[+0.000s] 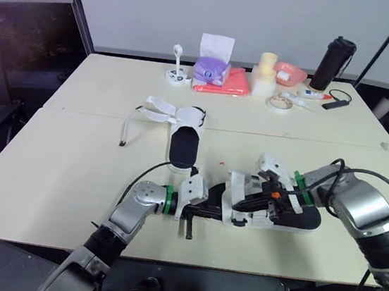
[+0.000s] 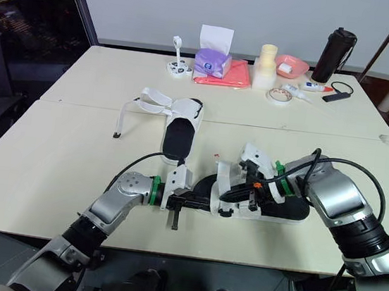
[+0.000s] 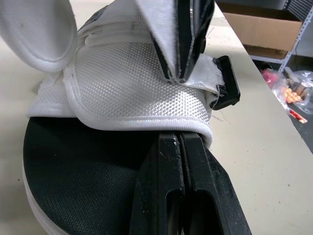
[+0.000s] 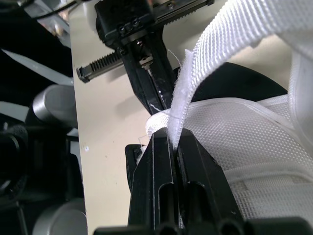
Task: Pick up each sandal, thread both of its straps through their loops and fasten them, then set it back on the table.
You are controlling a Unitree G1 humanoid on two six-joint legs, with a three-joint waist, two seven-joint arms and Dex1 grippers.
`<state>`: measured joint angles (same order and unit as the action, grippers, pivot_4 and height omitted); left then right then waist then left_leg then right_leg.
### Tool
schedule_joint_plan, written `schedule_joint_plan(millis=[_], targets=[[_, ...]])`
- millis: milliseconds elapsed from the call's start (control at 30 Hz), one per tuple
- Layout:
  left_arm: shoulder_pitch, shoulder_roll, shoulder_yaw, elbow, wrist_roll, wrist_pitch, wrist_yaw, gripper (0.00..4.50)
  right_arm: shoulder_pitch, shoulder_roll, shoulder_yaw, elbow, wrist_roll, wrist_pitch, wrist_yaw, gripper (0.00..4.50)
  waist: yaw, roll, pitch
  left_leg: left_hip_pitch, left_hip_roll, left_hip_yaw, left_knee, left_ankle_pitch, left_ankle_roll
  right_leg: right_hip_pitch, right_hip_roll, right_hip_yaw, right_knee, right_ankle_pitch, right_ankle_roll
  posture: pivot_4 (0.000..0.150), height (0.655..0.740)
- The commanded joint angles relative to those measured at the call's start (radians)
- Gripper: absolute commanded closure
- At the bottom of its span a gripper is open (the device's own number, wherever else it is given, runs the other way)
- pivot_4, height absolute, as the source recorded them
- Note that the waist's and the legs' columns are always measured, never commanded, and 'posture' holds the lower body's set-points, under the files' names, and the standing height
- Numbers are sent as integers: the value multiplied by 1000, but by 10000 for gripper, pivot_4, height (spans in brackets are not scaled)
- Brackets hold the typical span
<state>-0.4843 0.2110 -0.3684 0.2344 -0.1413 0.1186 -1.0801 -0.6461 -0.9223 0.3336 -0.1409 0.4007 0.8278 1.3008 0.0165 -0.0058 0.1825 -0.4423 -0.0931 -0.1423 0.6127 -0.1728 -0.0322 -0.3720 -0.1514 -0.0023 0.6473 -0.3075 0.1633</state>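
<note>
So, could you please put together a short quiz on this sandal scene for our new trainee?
1. True or false: the right gripper is pinching a white webbing strap.
2. What is the left gripper shut on? A) the black bottle B) nothing C) the tape roll
3. How many sandals are on the table?
Key: 1 true; 2 B; 3 two, the near sandal and the far sandal, whose straps lie open.
</note>
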Motion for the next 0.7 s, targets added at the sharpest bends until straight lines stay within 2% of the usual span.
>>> schedule_joint_plan(millis=[33,700], targets=[[14,4,-21,28,20,11,5,45000,41,-37,31,-33,-35,-2,17,44887,0,0,0,0,0,0,0,0,0,0,0,0,0,0,0,1500,7400],[-4,-1,-19,57,21,-5,2,45000,73,-39,-4,-130,23,72,35,44887,0,0,0,0,0,0,0,0,0,1,0,0,0,0,0,1500,7400]])
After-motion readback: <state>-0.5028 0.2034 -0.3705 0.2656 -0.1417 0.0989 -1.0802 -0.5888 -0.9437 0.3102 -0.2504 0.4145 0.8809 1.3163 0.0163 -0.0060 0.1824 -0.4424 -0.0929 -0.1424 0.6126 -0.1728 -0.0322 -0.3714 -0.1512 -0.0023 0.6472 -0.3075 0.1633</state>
